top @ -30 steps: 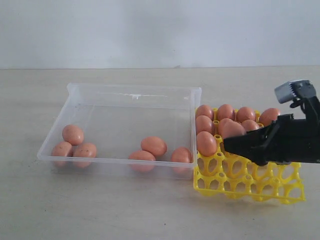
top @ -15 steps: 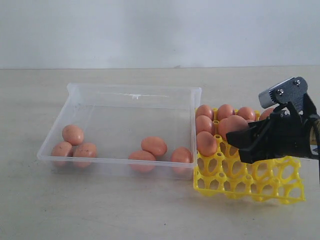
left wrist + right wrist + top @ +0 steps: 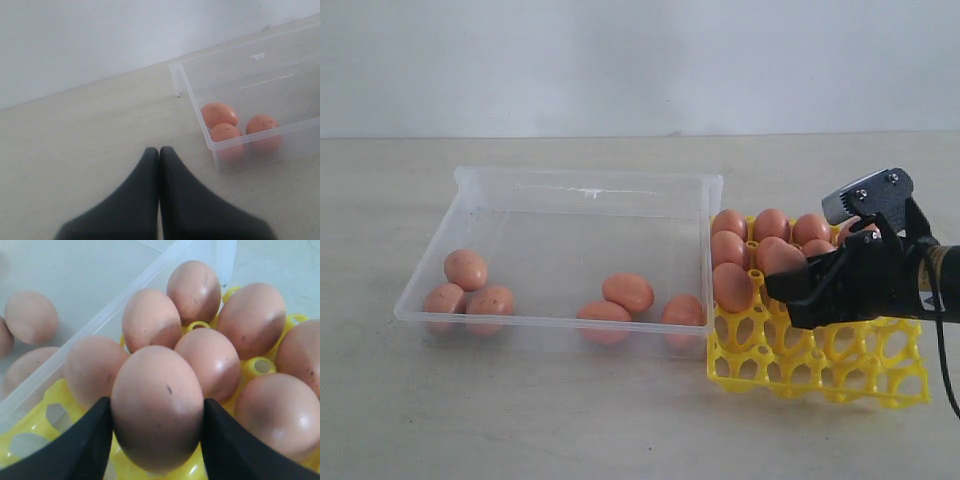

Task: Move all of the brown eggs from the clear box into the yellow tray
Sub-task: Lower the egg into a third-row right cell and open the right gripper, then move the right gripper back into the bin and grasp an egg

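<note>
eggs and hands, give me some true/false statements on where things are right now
1. The right hand grips a brown egg above the yellow tray. True.
2. The clear box is empty. False: six eggs lie in it, in two groups of three.
3. The left hand holds an egg. False: it is shut on nothing, over the table beside the box.
4. In the exterior view the tray sits right of the box. True.
5. The tray's front cups are filled. False: they are open; its eggs sit in the back rows.
</note>
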You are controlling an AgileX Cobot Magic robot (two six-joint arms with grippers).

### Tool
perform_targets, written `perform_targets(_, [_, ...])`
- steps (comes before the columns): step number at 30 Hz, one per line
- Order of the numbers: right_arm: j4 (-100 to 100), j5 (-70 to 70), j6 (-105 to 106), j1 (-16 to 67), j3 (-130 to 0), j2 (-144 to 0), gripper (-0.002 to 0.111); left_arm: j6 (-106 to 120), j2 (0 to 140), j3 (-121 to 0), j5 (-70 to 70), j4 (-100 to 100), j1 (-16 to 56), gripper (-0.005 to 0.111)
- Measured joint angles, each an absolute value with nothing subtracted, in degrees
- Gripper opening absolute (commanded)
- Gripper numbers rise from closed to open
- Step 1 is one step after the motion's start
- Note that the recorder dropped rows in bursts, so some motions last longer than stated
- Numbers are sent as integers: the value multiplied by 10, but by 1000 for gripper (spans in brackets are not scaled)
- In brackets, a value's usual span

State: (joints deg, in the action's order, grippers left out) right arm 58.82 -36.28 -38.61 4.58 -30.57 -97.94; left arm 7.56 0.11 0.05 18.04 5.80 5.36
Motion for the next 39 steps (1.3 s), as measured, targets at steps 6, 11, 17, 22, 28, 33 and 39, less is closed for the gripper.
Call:
perform_targets(6, [599, -358, -385, 46, -308, -980, 51, 76, 1, 1, 180, 58, 54, -4])
perform_targets(11, [613, -350, -387, 46, -312, -980, 65, 76, 1, 1, 180, 58, 54, -4])
perform_targets(17, [599, -365, -391, 46, -314, -980, 65, 76, 1, 1, 180, 58, 54, -4])
perform_targets(22, [552, -381, -399, 46, -314, -980, 65, 76, 1, 1, 180, 58, 54, -4])
perform_targets(28, [559, -432, -525, 46, -314, -895, 5, 76, 1, 1, 180, 58, 54, -4])
perform_targets(33, [614, -509, -558, 100, -330, -775, 0, 76, 1, 1, 180, 58, 54, -4])
perform_targets(39, [617, 83, -457, 388, -522, -819, 0, 76, 1, 1, 180, 58, 54, -4])
